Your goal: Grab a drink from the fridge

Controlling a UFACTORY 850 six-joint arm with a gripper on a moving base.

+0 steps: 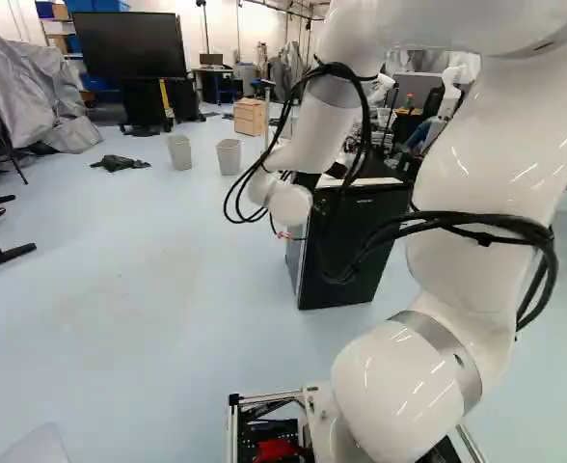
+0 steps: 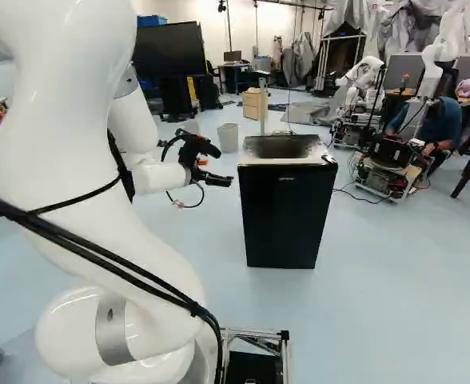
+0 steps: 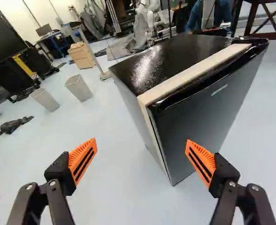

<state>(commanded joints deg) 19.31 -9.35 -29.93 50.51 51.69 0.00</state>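
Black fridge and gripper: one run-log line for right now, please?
fridge: door shut | gripper: open, empty, not touching | drink: none visible

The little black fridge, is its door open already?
No, the fridge has its door shut, lying flush along the front edge of its body in the wrist view.

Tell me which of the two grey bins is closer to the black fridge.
The right-hand bin in the left base view; the other bin sits nearer the crumpled dark cloth.
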